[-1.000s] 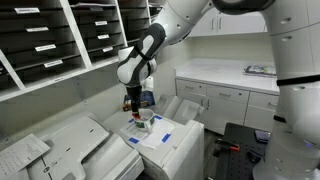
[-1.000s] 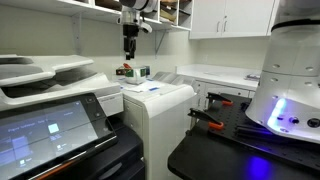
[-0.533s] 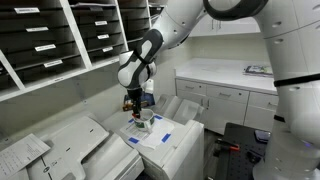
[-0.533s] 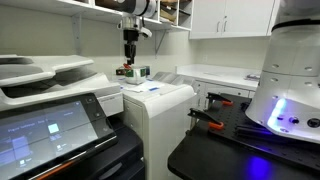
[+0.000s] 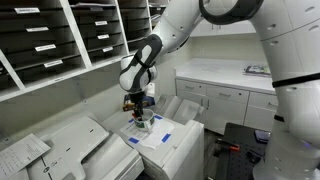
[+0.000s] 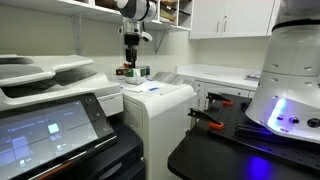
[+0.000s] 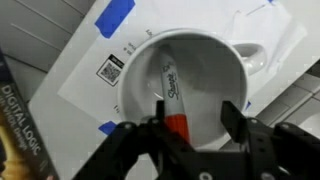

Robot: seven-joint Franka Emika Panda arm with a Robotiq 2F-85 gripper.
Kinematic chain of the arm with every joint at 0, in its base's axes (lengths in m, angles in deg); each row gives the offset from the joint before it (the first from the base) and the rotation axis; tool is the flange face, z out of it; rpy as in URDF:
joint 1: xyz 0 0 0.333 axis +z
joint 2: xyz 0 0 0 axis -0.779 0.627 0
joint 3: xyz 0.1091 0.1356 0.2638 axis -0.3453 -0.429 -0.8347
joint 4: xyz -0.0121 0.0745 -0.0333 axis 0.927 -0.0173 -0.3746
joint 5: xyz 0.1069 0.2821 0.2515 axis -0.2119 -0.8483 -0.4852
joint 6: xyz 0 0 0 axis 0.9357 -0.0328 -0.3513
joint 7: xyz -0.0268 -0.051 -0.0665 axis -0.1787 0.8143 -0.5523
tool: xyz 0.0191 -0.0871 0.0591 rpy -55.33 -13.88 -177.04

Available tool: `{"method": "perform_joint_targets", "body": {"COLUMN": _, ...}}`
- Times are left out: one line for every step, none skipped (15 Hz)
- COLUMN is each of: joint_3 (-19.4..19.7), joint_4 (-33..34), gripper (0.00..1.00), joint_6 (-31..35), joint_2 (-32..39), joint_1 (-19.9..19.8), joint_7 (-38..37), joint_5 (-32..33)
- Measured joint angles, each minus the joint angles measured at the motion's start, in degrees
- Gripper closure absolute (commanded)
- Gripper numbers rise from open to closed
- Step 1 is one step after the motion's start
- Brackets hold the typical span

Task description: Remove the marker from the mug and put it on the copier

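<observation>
The whitish mug [image 7: 200,75] stands on a white sheet on the copier's flat top [image 7: 95,60]. The marker [image 7: 172,95] lies slanted inside the mug, its red-orange end up by the rim. My gripper [image 7: 195,118] is open right above the mug, and its two fingers straddle the marker's red-orange end without touching it. In both exterior views the gripper [image 5: 135,104] [image 6: 130,63] hangs straight down over the mug [image 5: 141,123] [image 6: 131,72] on the grey-white copier [image 5: 170,142] [image 6: 160,105]. The marker is too small to make out there.
A wider white printer [image 5: 80,145] [image 6: 45,80] stands beside the copier. Mail-slot shelves [image 5: 60,40] fill the wall behind. A white counter with cabinets [image 5: 225,80] and a dark table with tools [image 6: 225,135] lie beyond. A book [image 7: 20,115] lies beside the sheet.
My gripper has come down a little toward the mug, still open. The mug and the marker have not moved.
</observation>
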Motion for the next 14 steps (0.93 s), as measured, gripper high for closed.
{"method": "perform_joint_targets", "body": {"joint_3": 0.0, "joint_4": 0.0, "gripper": 0.36, "joint_6": 0.4, "joint_2": 0.5, "joint_1": -0.2, "joint_7": 0.0, "joint_5": 0.0}}
{"method": "perform_joint_targets", "body": {"joint_3": 0.0, "joint_4": 0.1, "gripper": 0.36, "joint_6": 0.8, "joint_2": 1.1, "joint_1": -0.4, "joint_7": 0.0, "joint_5": 0.0}}
{"method": "perform_joint_targets", "body": {"joint_3": 0.0, "joint_4": 0.1, "gripper": 0.46, "joint_6": 1.3, "joint_2": 1.5, "joint_1": -0.7, "joint_7": 0.0, "joint_5": 0.0}}
{"method": "perform_joint_targets", "body": {"joint_3": 0.0, "joint_4": 0.1, "gripper": 0.59, "joint_6": 1.7, "joint_2": 1.9, "joint_1": -0.8, "joint_7": 0.0, "joint_5": 0.0}}
{"method": "perform_joint_targets", "body": {"joint_3": 0.0, "joint_4": 0.1, "gripper": 0.63, "joint_6": 2.1, "joint_2": 2.2, "joint_1": -0.9, "joint_7": 0.0, "joint_5": 0.0}}
{"method": "perform_joint_targets", "body": {"joint_3": -0.1, "joint_4": 0.1, "gripper": 0.69, "joint_6": 2.7, "joint_2": 2.5, "joint_1": -0.9, "joint_7": 0.0, "joint_5": 0.0}}
{"method": "perform_joint_targets", "body": {"joint_3": -0.2, "joint_4": 0.1, "gripper": 0.79, "joint_6": 3.4, "joint_2": 2.7, "joint_1": -0.9, "joint_7": 0.0, "joint_5": 0.0}}
{"method": "perform_joint_targets", "body": {"joint_3": -0.4, "joint_4": 0.1, "gripper": 0.86, "joint_6": 4.0, "joint_2": 2.8, "joint_1": -0.9, "joint_7": 0.0, "joint_5": 0.0}}
{"method": "perform_joint_targets", "body": {"joint_3": -0.7, "joint_4": 0.1, "gripper": 0.95, "joint_6": 4.6, "joint_2": 2.8, "joint_1": -0.9, "joint_7": 0.0, "joint_5": 0.1}}
{"method": "perform_joint_targets", "body": {"joint_3": -0.9, "joint_4": 0.1, "gripper": 0.99, "joint_6": 5.3, "joint_2": 2.8, "joint_1": -0.9, "joint_7": 0.0, "joint_5": 0.2}}
{"method": "perform_joint_targets", "body": {"joint_3": -1.0, "joint_4": 0.1, "gripper": 0.94, "joint_6": 5.9, "joint_2": 2.7, "joint_1": -0.9, "joint_7": 0.0, "joint_5": 0.4}}
{"method": "perform_joint_targets", "body": {"joint_3": -1.1, "joint_4": 0.1, "gripper": 0.94, "joint_6": 6.1, "joint_2": 2.5, "joint_1": -0.9, "joint_7": 0.0, "joint_5": 1.1}}
{"method": "perform_joint_targets", "body": {"joint_3": -1.1, "joint_4": 0.0, "gripper": 0.94, "joint_6": 6.1, "joint_2": 2.2, "joint_1": -0.9, "joint_7": 0.0, "joint_5": 1.8}}
{"method": "perform_joint_targets", "body": {"joint_3": -1.1, "joint_4": -0.2, "gripper": 0.94, "joint_6": 6.1, "joint_2": 1.6, "joint_1": -0.9, "joint_7": 0.0, "joint_5": 2.2}}
